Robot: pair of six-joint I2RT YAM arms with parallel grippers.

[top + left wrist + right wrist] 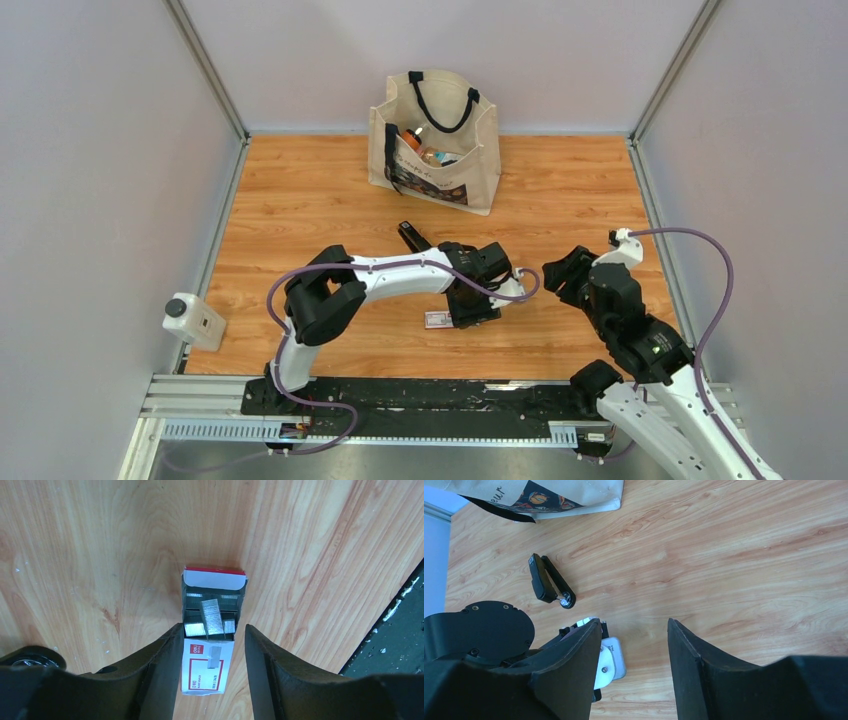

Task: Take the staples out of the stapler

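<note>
Tote bag [589, 492]: script letters "eur"; staple box [205, 676] print illegible.

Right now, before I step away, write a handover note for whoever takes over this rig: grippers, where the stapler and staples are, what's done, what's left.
Left gripper: open, holding nothing, jaws straddling the open staple box.
Right gripper: open, empty, over bare table.
Stapler: lying swung open on the table near the tote bag, neither arm touching it.
Staples: strips in the box tray, one lying crooked on top.
Done: apparently a strip is out and in the box.
Left: check the stapler's channel; whether it is empty cannot be seen.
</note>
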